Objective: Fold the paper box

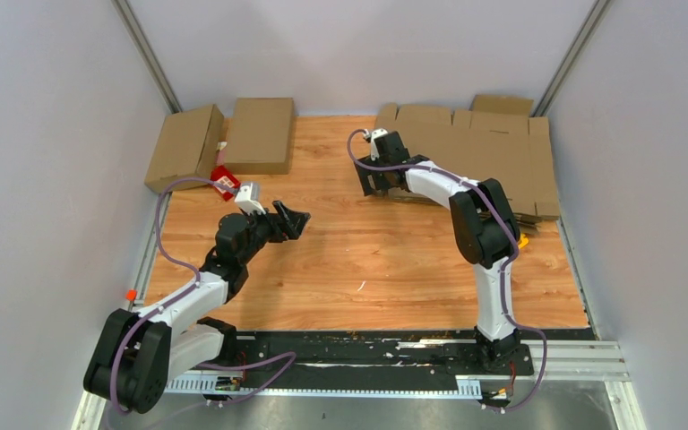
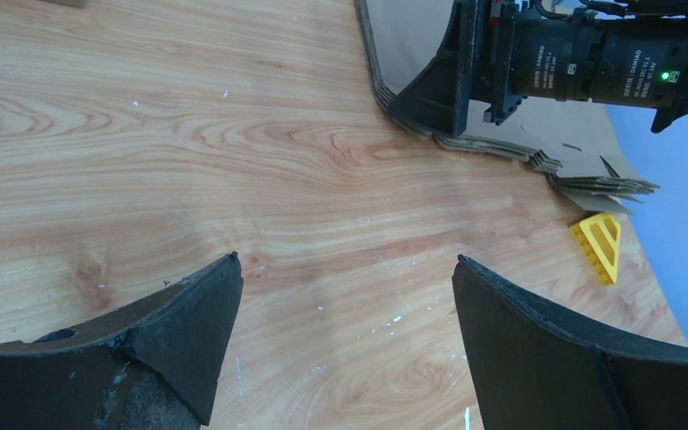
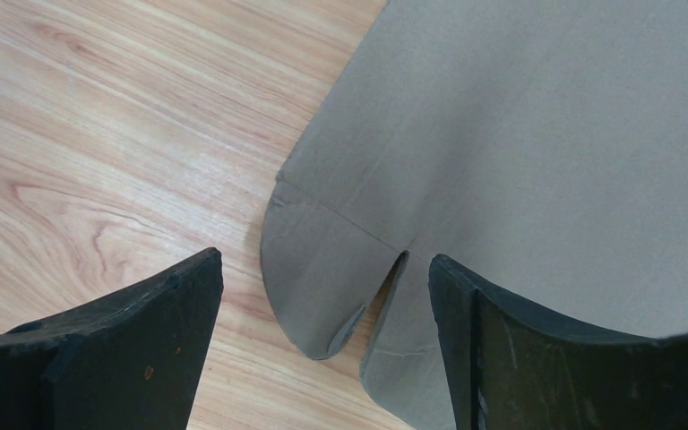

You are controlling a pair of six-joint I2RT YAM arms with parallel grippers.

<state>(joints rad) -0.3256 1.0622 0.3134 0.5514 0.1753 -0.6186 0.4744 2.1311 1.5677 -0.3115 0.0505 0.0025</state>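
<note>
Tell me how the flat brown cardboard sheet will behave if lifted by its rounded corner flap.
The flat brown cardboard sheet is thin and wide, so it would likely sag. Its rounded corner flap has a crease and would probably hinge first.

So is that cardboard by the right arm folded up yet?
Not yet: the cardboard lies flat on the table, flaps spread out.

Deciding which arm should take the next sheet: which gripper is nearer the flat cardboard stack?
Right. The right gripper hangs open over the left edge of the flat cardboard stack; the left gripper is over the table, well apart from it.
</note>
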